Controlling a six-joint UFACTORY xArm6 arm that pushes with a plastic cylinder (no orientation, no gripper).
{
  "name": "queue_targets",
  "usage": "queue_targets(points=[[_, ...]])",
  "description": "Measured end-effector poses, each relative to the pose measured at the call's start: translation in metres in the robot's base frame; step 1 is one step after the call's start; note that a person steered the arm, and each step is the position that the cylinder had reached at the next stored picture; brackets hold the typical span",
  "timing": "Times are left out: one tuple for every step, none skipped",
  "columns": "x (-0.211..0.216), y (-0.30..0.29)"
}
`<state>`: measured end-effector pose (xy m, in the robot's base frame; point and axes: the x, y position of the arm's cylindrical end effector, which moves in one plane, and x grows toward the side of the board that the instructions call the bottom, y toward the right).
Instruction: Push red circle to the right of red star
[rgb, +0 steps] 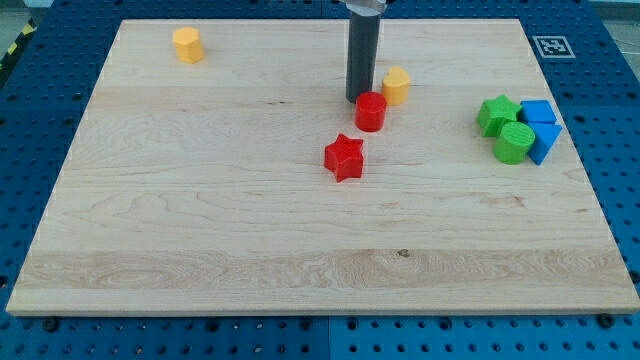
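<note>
The red circle is found just above and to the right of the red star, close but apart. My tip is set at the circle's upper-left edge, seemingly touching it; nothing is held, the rod being bare. The circle thus lies down-right of the tip, so a push that way is judged suitable. A yellow block is seen just up-right of the circle.

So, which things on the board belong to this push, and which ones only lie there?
For the job:
- red circle
- red star
- my tip, just up-left of the red circle

Only lying about:
- yellow block, top left
- yellow block beside the red circle
- green blocks and blue blocks, clustered at right
</note>
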<state>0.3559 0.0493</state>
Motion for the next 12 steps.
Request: queue_targets(points=[[0.003,0.003],[0.003,0.007],[0.003,0.018],[0.015,0.019],[0.015,0.019],[0.014,0.02],[0.016,0.022],[0.04,0.016],[0.044,0.015],[0.039,0.015],[0.002,0.007],[-0.034,0.006]])
